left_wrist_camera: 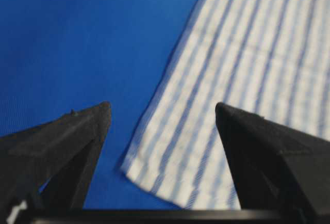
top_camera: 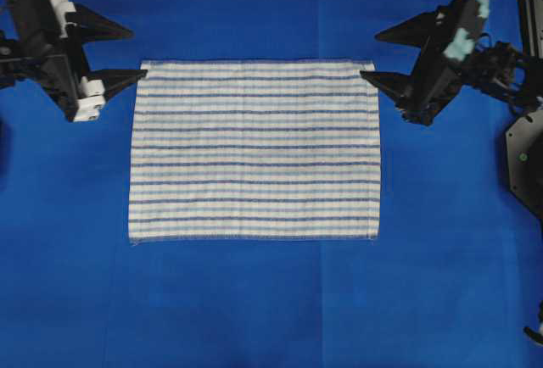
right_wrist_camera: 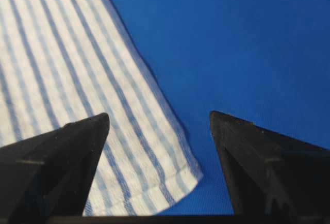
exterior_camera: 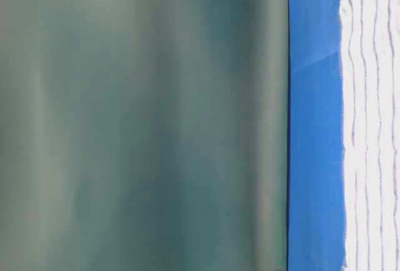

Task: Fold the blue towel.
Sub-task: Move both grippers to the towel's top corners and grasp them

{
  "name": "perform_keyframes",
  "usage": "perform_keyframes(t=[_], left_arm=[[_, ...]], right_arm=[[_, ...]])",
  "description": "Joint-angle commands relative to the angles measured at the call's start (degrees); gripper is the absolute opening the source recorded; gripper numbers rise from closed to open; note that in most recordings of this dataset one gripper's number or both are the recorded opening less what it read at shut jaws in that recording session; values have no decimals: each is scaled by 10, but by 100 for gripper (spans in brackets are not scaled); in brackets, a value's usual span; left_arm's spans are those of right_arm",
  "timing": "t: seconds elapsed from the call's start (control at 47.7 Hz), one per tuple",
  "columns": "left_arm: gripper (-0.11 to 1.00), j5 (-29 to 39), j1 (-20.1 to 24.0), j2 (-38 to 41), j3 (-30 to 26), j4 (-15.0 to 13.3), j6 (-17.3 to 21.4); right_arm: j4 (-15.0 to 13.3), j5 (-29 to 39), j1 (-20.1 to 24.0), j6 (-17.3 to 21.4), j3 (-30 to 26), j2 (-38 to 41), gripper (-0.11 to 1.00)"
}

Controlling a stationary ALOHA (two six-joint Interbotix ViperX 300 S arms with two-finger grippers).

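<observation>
I find the blue-striped white towel (top_camera: pixel 254 149) flat on the desk (top_camera: pixel 254 317); left pincer (top_camera: pixel 127 52) and right pincer (top_camera: pixel 373 56) gape at its far corners, gripping nothing.

A solid-blue table covering (top_camera: pixel 254 300) is lying spread across the whole work surface, showing faint crease lines. At the right edge of the overhead view, dark equipment (top_camera: pixel 526 164) is standing. In the table-level view, a blurred grey-green backdrop (exterior_camera: pixel 137 127) is filling the background.
</observation>
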Motion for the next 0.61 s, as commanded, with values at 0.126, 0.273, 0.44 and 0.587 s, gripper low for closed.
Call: perform_keyframes(t=[0.126,0.273,0.44,0.587], left_arm=[[78,-54,8,114,-27,-2,-2],[78,-79,11,184,-40,-4,-3],[77,-94,18,223,-47,-4,-4],[75,-94,29,223,-47,-4,-4]], right_arm=[[20,-37,-2,-1,-9,70,70],[30,-56,-2,-1,-8,104,70],[38,-77,-3,-1,-11,141,69],[56,-97,-4,-2,-18,178,64]])
